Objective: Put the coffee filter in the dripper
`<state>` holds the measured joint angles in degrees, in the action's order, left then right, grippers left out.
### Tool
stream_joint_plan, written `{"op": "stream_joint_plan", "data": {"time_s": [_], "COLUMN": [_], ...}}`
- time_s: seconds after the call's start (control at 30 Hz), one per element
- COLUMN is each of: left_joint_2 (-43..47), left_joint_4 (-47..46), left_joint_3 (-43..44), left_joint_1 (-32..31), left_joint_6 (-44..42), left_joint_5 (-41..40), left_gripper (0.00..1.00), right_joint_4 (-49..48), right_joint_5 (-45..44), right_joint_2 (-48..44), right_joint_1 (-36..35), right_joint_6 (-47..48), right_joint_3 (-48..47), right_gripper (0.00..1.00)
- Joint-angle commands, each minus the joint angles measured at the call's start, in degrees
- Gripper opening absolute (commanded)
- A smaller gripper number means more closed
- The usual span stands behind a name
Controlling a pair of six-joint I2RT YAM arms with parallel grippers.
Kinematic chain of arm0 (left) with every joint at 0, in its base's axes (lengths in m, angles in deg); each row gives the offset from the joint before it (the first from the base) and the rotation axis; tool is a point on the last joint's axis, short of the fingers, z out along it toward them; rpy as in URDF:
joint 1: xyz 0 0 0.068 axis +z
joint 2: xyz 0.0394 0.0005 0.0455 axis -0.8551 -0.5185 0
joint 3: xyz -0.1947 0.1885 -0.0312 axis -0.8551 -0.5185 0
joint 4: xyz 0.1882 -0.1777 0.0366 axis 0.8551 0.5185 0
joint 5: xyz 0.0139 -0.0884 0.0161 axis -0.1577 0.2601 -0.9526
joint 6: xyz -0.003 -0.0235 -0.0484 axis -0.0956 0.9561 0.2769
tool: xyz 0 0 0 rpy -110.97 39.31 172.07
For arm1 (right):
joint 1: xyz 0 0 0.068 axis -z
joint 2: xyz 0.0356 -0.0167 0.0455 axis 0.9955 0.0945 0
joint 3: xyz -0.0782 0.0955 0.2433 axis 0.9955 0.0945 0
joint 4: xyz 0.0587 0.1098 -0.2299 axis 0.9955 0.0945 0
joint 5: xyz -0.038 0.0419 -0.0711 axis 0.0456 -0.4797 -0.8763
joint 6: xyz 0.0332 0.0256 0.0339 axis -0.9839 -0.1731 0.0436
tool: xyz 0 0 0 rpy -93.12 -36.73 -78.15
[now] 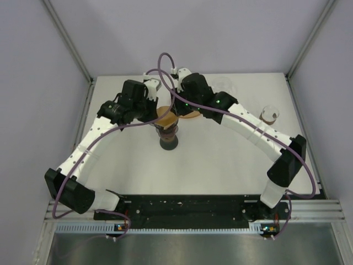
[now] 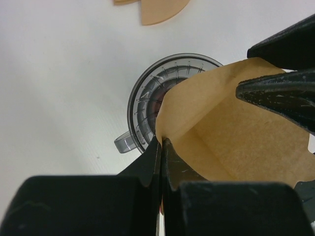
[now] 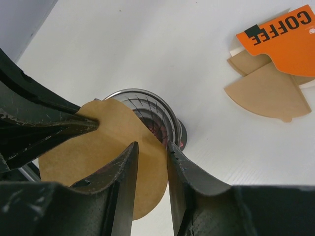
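While left end effector pinches coffee filter, right end effector narrowly parted, "COFFEE" pack

Coffee filter plain tan-brown paper; dripper smoky translucent grey, fine radial ribbing, dark red showing inside; filter packet orange with black "COFFEE" lettering; table plain white.

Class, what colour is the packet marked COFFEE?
The packet is orange with black lettering, clearest in the right wrist view.

White arms, black joints (purple cables trailing).
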<state>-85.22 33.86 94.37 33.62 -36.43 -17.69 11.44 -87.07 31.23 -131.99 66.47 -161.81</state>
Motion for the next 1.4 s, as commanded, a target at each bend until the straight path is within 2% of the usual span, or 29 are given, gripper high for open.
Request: {"op": "stream_joint_plan", "data": {"time_s": [0.0,0.1,0.23,0.43,0.5,0.67,0.9,1.17,1.27,1.37], "left_joint_2": [-0.5,-0.7,-0.2,-0.4,-0.5,-0.1,0.4,-0.3,0.0,0.5], "left_joint_4": [-3.5,-3.5,-3.9,-4.0,-4.1,-4.8,-6.9,-7.1,-6.8,-6.5], "left_joint_3": [-0.8,-0.4,0.9,0.9,0.9,0.4,-1.7,-2.3,-1.9,-1.1], "left_joint_1": [0.2,0.3,0.2,0.2,0.4,1.0,1.6,2.6,3.5,4.1], "left_joint_6": [-1.5,-2.2,-2.8,-2.7,-2.8,-3.1,-3.6,-3.7,-3.2,-3.0], "left_joint_5": [2.1,1.1,1.5,0.6,-0.6,-0.8,-0.5,0.5,1.8,3.0], "left_gripper": [0.00,0.00,0.20,0.41,0.45,0.46,0.60,0.62,0.64,0.64], "right_joint_4": [-3.7,-4.4,-5.3,-7.0,-7.1,-7.1,-7.8,-9.0,-9.0,-9.0], "right_joint_5": [0.6,1.9,3.8,5.2,5.3,5.0,3.7,4.1,4.2,4.2], "right_joint_2": [-0.9,-0.3,0.1,0.5,0.5,0.9,1.2,1.5,1.1,-0.2], "right_joint_1": [1.5,1.5,1.6,1.5,1.6,1.5,1.7,1.7,1.7,1.7], "right_joint_6": [1.2,1.5,1.9,2.3,2.5,2.6,3.5,4.8,5.5,7.5], "right_joint_3": [0.2,0.6,0.8,1.7,2.0,2.7,4.3,5.2,4.9,3.6], "right_gripper": [0.29,0.21,0.11,0.07,0.07,0.06,0.05,0.06,0.12,0.23]}}
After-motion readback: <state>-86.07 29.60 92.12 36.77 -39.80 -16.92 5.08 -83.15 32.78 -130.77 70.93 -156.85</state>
